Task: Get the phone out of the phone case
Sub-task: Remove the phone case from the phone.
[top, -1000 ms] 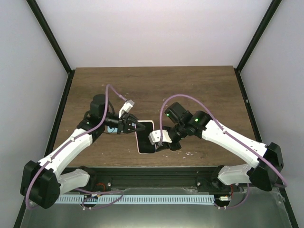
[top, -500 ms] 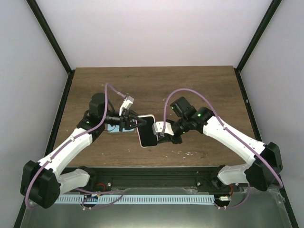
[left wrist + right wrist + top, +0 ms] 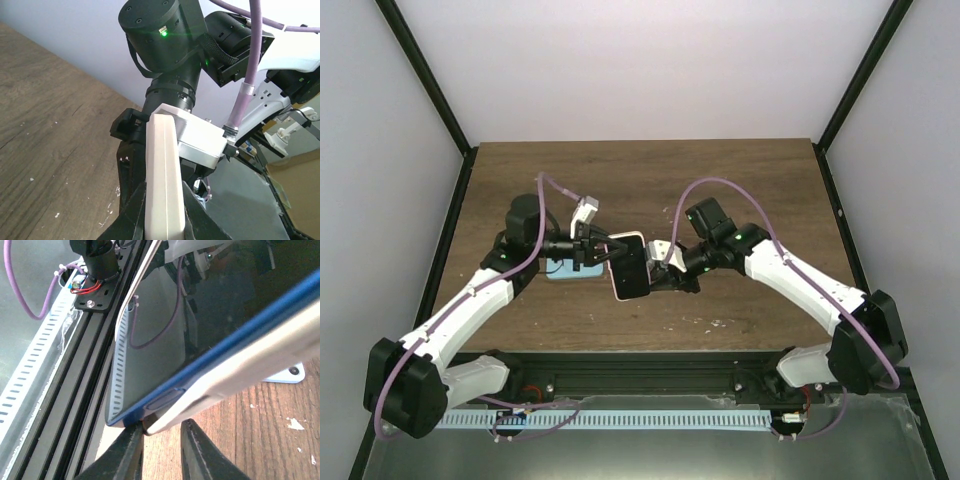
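The phone (image 3: 632, 274), dark-screened with a blue rim, sits in a pale case (image 3: 620, 242) and is held tilted above the table between both grippers. My left gripper (image 3: 607, 250) is shut on the case's front and back, at one edge; the left wrist view shows the case (image 3: 162, 165) edge-on between its jaws (image 3: 162, 222). My right gripper (image 3: 656, 272) is slightly open around the case's opposite end. In the right wrist view its jaws (image 3: 161, 440) straddle a corner where the phone (image 3: 210, 315) has lifted slightly away from the case (image 3: 260, 365).
A light blue flat object (image 3: 563, 268) lies on the wooden table (image 3: 740, 180) under my left arm; its pale corner shows in the right wrist view (image 3: 289, 373). Black frame posts and a metal rail (image 3: 650, 380) border the table.
The cased phone, which was already held above the table a second ago, is still held tilted. Both grippers moved with it, away from the near edge.
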Controlling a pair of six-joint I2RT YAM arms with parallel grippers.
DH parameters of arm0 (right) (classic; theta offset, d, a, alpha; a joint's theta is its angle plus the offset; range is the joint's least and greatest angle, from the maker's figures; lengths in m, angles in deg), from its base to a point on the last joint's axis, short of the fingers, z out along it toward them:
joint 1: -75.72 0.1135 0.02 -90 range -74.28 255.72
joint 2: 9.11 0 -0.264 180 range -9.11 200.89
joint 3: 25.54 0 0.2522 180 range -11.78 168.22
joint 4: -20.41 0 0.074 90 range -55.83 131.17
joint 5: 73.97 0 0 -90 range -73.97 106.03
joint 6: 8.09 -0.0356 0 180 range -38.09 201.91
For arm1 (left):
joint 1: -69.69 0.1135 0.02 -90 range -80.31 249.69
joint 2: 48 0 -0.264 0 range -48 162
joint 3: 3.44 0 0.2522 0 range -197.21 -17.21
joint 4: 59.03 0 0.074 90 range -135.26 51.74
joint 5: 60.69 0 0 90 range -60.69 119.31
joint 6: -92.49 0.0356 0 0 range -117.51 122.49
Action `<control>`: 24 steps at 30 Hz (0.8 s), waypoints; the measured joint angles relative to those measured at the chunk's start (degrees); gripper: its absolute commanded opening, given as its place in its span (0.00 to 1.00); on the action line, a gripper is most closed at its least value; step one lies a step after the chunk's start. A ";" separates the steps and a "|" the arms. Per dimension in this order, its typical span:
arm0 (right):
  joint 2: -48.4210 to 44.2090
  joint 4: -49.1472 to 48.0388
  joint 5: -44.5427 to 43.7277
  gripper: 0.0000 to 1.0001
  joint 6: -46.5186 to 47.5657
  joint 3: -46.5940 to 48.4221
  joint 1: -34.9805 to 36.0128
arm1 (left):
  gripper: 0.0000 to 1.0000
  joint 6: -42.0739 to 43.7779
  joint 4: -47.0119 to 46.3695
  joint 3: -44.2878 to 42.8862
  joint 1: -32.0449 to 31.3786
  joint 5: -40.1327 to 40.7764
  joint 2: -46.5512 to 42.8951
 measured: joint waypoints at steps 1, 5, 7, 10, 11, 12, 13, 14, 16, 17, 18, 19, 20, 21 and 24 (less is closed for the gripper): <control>0.02 -0.07 0.11 0.35 -0.22 0.00 -0.09 | 0.00 -0.17 -0.11 -0.02 0.11 0.04 0.00; 0.26 -1.90 1.22 0.50 -5.44 -0.02 -0.87 | 0.00 -0.33 -0.68 -0.37 0.17 -0.74 -0.02; 0.55 -3.19 2.38 0.54 -9.16 0.13 -1.18 | 0.00 -0.17 -0.79 -0.59 0.04 -1.44 -0.02; 0.79 -4.00 4.20 0.56 -14.25 0.37 -1.51 | 0.00 -0.11 -1.16 -0.92 -0.02 -2.43 -0.09; 0.94 -4.39 4.94 0.56 -15.89 0.44 -1.70 | 0.00 -0.04 -1.18 -1.14 -0.02 -2.60 -0.11; 1.09 -4.85 5.55 0.56 -17.46 0.48 -1.84 | 0.00 0.13 -1.18 -1.36 -0.02 -2.64 -0.15; 1.22 -5.25 6.12 0.56 -18.97 0.59 -1.92 | 0.00 0.28 -1.14 -1.51 -0.02 -2.67 -0.20; 1.33 -5.60 6.56 0.56 -20.24 0.70 -2.01 | 0.00 0.52 -1.11 -1.66 -0.02 -2.69 -0.26; 1.53 -6.36 7.48 0.56 -23.23 1.14 -2.21 | 0.00 1.01 -1.07 -2.01 -0.04 -2.64 -0.33; 1.64 -6.69 7.76 0.56 -24.70 1.44 -2.27 | 0.00 1.25 -0.98 -2.27 -0.04 -2.62 -0.33; 1.66 -7.06 8.04 0.56 -26.38 1.70 -2.40 | 0.00 1.68 -0.83 -2.62 -0.04 -2.60 -0.33; 1.68 -7.32 8.17 0.56 -27.50 1.95 -2.49 | 0.00 2.12 -0.79 -2.86 -0.07 -2.49 -0.37; 1.73 -7.34 8.20 0.56 -28.85 2.40 -2.56 | 0.00 2.58 -0.68 -3.06 -0.15 -2.25 -0.39; 1.79 -7.48 8.20 0.57 -30.34 2.95 -2.62 | 0.00 3.06 -0.50 -3.28 -0.15 -2.03 -0.48; 2.12 -7.39 8.39 0.60 -33.22 4.90 -2.84 | 0.00 4.26 -0.24 -3.80 -0.31 -1.25 -0.92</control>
